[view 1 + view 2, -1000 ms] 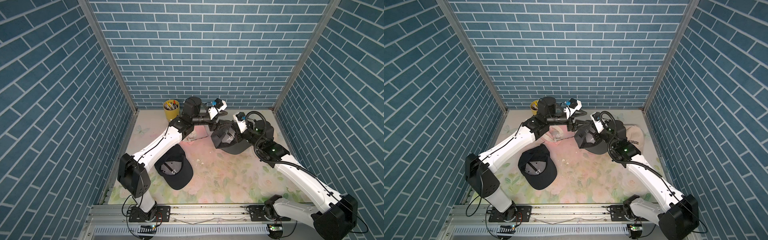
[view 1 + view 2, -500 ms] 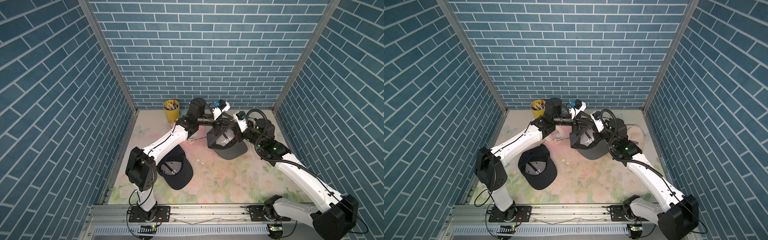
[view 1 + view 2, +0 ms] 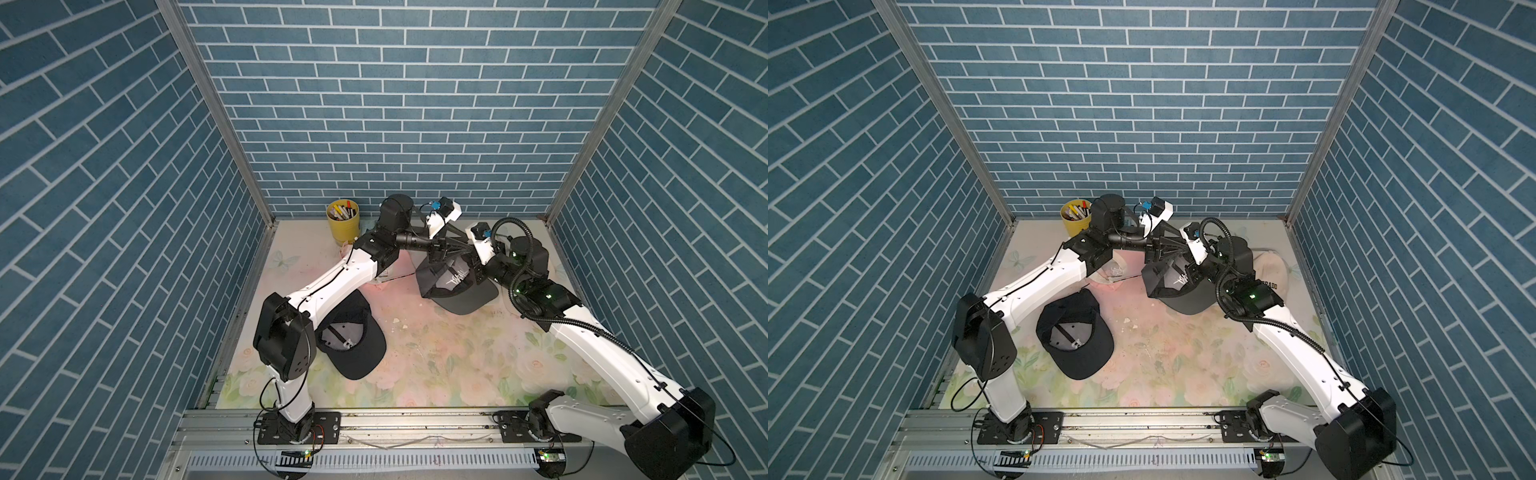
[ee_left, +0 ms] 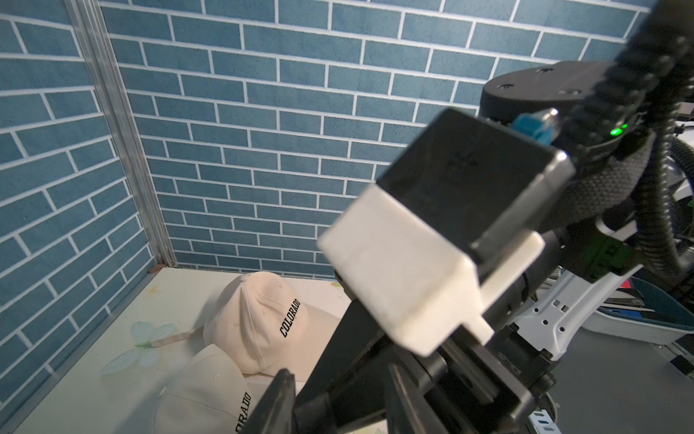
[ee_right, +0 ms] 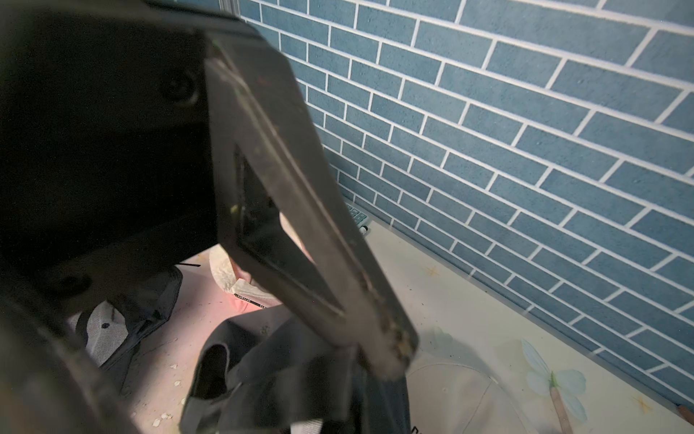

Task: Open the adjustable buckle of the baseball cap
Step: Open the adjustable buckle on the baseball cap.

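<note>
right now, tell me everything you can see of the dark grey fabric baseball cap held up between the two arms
The dark grey fabric baseball cap hangs crumpled at the back of the floral mat, its front panel with a white scrawled logo showing in both top views, flat brim lowest. The right gripper is shut on its fabric. The left gripper is at its upper edge; whether it grips cannot be told. Its buckle is hidden.

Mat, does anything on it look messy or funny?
Yes: little white crumbs are scattered in the middle of the mat, and an upturned cap lies by the left arm, inside facing up. The lifted cap hangs crumpled from the right gripper.
</note>
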Robot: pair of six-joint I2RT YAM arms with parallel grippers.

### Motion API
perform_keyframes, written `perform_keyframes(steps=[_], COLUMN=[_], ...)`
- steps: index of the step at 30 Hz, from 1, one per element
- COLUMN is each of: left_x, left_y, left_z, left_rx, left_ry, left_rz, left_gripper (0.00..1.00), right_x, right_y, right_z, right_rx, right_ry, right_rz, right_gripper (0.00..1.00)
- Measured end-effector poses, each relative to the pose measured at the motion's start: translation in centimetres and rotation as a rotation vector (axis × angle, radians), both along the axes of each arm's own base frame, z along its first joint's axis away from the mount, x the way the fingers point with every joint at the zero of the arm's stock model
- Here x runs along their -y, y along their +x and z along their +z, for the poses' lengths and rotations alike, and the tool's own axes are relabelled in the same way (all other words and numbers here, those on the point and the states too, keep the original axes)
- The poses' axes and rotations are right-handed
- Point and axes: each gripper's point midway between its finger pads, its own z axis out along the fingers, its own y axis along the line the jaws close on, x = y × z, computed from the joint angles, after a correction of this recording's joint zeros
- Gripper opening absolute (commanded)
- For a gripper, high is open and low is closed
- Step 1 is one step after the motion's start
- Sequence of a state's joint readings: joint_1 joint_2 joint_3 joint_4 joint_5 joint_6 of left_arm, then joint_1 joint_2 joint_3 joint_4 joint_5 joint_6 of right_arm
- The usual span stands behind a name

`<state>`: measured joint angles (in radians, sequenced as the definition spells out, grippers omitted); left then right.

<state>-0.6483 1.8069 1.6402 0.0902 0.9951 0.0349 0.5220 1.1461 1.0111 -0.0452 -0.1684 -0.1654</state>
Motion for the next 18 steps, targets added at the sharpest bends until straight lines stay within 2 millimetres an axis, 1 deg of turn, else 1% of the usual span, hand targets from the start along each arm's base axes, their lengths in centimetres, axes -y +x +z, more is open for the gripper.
perform_keyframes(steps=[9, 10, 14, 18], left_x=[0.0, 0.0, -0.1, -0.5], left_y=[-0.1, 0.0, 0.5, 1.1], left_z=[-0.4, -0.5, -0.4, 0.4], left_rx=[-0.006, 0.002, 0.028, 0.067], left_ry=[0.015, 0.016, 0.020, 0.015], left_rz=[-0.004, 0.000, 0.032, 0.089], left_gripper=[0.02, 0.00, 0.00, 0.00], right_x=[0.3, 0.4, 0.9, 2.1], right_y=[0.2, 0.3, 0.7, 1.5], right_z=[0.2, 0.2, 0.2, 0.2], right_rx=[0.003, 0.003, 0.001, -0.007], right_ry=[0.002, 0.003, 0.004, 0.019], right_rz=[-0.011, -0.014, -0.043, -0.101], right_gripper=[0.00, 0.00, 0.00, 0.00])
